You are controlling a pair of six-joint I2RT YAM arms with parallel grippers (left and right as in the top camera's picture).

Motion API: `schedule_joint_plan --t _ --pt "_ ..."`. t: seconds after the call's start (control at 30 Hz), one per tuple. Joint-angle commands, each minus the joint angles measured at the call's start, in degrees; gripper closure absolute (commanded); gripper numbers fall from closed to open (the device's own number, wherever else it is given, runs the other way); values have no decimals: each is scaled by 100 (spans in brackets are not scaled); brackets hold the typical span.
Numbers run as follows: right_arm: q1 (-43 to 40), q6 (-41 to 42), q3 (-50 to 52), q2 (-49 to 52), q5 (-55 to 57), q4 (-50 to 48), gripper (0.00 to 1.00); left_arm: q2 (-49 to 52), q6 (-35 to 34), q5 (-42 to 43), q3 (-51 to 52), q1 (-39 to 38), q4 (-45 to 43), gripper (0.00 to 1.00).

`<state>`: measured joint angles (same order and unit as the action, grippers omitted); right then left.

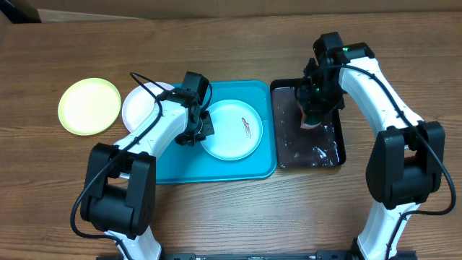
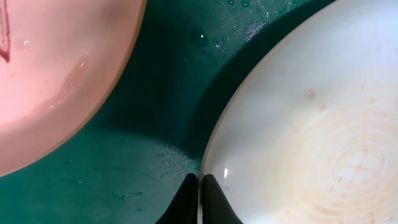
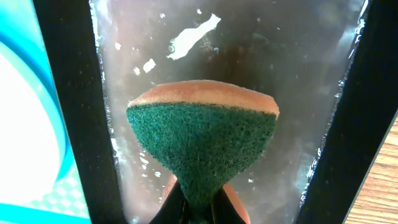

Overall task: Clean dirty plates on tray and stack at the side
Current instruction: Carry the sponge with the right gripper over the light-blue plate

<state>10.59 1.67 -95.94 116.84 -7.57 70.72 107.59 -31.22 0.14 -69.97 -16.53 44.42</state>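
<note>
Right wrist view: my right pincer (image 3: 199,208) is clamped on a sponge (image 3: 202,137), green scouring face toward the lens and tan foam behind, squeezed to a waist where the jaws bite. It hangs over the wet floor of the black tray (image 3: 62,93); I cannot tell whether it touches the film.

My left pincer (image 2: 199,193) is shut, its jaws pressed together with only a slit between them. Its tips sit right at the rim of the smeared plate, and I cannot tell whether that rim is nipped or merely met. Beyond them lies the water-beaded floor of the turquoise tray (image 2: 155,112), then the white plate.

From overhead, the smeared plate sits right of the tray's centre, with its red-brown smear (image 1: 246,126) right of its middle. The white plate lies at the tray's left side, partly under my left arm. The yellow-green plate (image 1: 89,106) rests on the surface (image 1: 231,43) further left.

I judge the step to be carrying the sponge to that smear. I would lift it clear of the black rim, land the green face flat and rub in short strokes. The left pincer should pin the plate's near rim so it cannot skate on the wet tray.

My left arm reaches forward, then folds back with the wrist pointing down. My right arm arches over, wrist pitched steeply into the black tray.
</note>
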Motion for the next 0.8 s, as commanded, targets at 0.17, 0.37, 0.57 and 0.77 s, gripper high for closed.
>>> schedule_joint_plan --t 0.17,0.37,0.57,0.77 --pt "28 44 37 -175 -151 -57 96 74 33 -66 50 -37 -13 96" --pt "98 160 35 -175 -105 -55 96 74 28 -57 50 -37 -31 87" --pt "380 334 35 -177 588 -11 96 74 -22 -57 50 -37 -120 79" --pt "793 925 35 -175 1425 20 96 74 -57 -59 50 -39 -118 94"
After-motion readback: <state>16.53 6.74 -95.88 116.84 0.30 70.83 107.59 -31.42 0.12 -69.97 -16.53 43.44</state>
